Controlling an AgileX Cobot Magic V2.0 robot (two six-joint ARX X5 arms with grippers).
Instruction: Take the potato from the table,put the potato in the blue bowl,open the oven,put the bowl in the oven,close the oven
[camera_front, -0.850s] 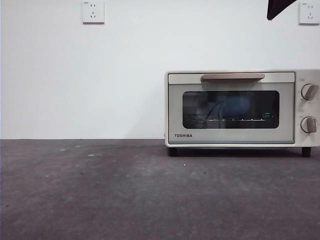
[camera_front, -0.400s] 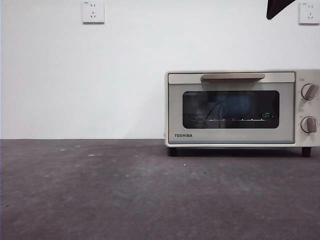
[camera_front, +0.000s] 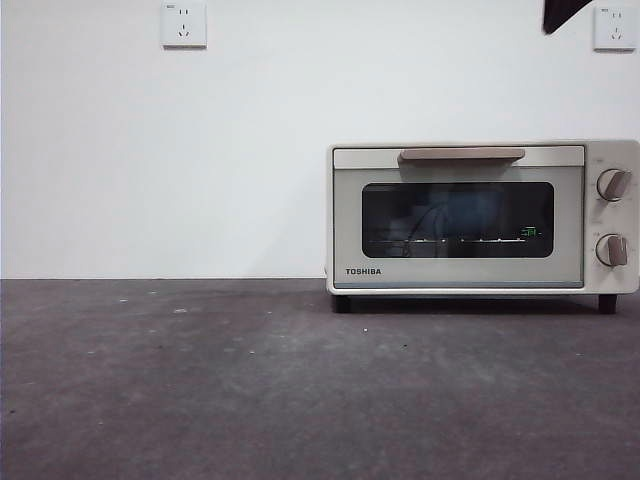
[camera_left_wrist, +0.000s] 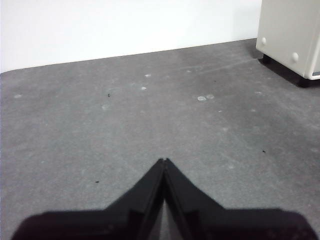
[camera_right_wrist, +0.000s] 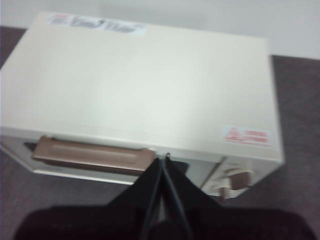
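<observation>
The cream-white oven (camera_front: 460, 268) stands at the right of the table (camera_front: 250, 380) with its dark glass door (camera_front: 457, 220) closed under the beige handle (camera_front: 461, 154). A dim bluish shape shows behind the glass; I cannot tell whether it is the blue bowl. The potato is out of view. My right gripper (camera_right_wrist: 164, 160) hangs shut and empty above the oven's top (camera_right_wrist: 150, 85), over the front edge between the handle (camera_right_wrist: 92, 155) and a knob (camera_right_wrist: 235, 180). In the front view it is only a black tip (camera_front: 565, 12). My left gripper (camera_left_wrist: 164, 161) is shut over bare table (camera_left_wrist: 150, 115).
Two knobs (camera_front: 612, 184) (camera_front: 610, 249) sit on the oven's right side. A white wall with sockets (camera_front: 184, 24) runs behind the table. In the left wrist view, one corner of the oven (camera_left_wrist: 292, 35) shows off to the side.
The black tip at the top right corner has drawn back up and to the right and looks smaller. The whole front picture has shifted a few pixels left. The oven door stays closed.
</observation>
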